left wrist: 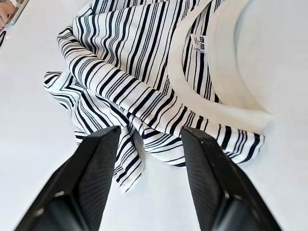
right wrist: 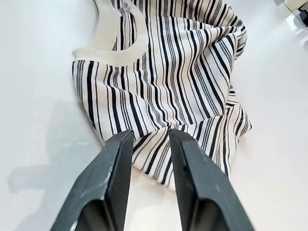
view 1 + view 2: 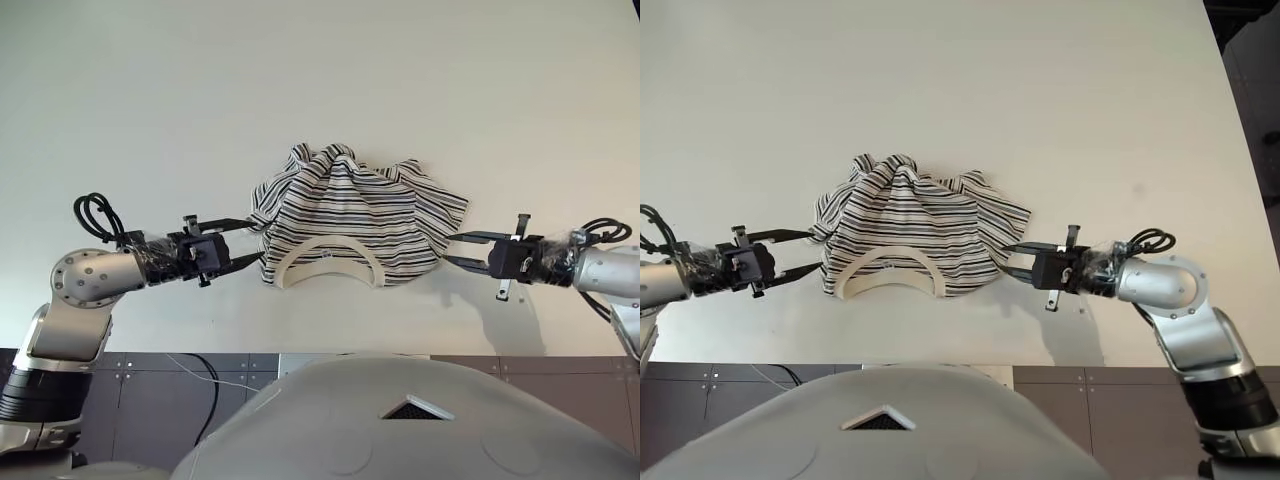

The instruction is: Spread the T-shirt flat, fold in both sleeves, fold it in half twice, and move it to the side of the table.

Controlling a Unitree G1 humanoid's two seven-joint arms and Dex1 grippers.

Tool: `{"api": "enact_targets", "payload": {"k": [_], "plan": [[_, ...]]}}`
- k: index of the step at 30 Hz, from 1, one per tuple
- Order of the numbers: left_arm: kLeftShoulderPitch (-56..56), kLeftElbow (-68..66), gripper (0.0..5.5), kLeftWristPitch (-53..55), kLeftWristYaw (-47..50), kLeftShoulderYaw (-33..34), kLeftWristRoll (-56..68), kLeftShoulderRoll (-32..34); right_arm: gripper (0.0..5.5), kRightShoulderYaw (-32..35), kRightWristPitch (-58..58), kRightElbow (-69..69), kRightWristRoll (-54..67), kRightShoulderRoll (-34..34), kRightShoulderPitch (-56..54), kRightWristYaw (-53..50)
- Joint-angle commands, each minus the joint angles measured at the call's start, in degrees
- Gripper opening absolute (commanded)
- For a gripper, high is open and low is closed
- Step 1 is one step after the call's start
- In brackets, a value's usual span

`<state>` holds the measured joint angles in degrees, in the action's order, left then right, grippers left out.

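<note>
A black-and-white striped T-shirt (image 3: 355, 215) lies crumpled in a heap in the middle of the white table (image 3: 300, 80), its white collar (image 3: 325, 262) facing the front edge. My left gripper (image 3: 254, 240) is open at the shirt's left edge, its fingertips on either side of a bunched fold (image 1: 130, 159). On the other side, my right gripper (image 3: 451, 250) is open with a narrower gap, its tips right at the shirt's right hem (image 2: 159, 159). Neither holds any cloth.
Bare white tabletop surrounds the shirt on all sides. The table's front edge (image 3: 300, 350) runs just below both arms, with dark cabinet panels and a cable (image 3: 205, 385) underneath.
</note>
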<state>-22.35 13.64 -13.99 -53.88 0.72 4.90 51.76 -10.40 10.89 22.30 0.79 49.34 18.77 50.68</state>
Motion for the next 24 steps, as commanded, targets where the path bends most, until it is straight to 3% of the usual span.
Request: {"api": "enact_targets", "payload": {"k": [1, 6, 15, 24], "plan": [[-0.85, -0.50, 2.30, -0.49, 1.46, -0.78, -1.67, -1.48, 1.35, -5.05, 5.13, -0.85, -12.41, -4.11, 1.77, -6.65], [1.40, -5.53, 2.30, -5.48, 1.48, -0.55, -4.85, -0.30, 1.35, -8.71, 10.22, -6.93, -22.63, -5.80, 1.27, -12.15], [3.85, -24.79, 2.30, -36.07, 11.34, -2.45, -24.17, 4.52, 1.35, -7.63, 13.06, -12.28, -24.28, -3.65, 2.23, -15.47], [9.23, -27.22, 2.30, -40.48, 19.96, -10.48, -34.78, 0.25, 1.35, -7.64, 14.42, -14.08, -21.99, -2.40, -2.01, -13.30]]}}
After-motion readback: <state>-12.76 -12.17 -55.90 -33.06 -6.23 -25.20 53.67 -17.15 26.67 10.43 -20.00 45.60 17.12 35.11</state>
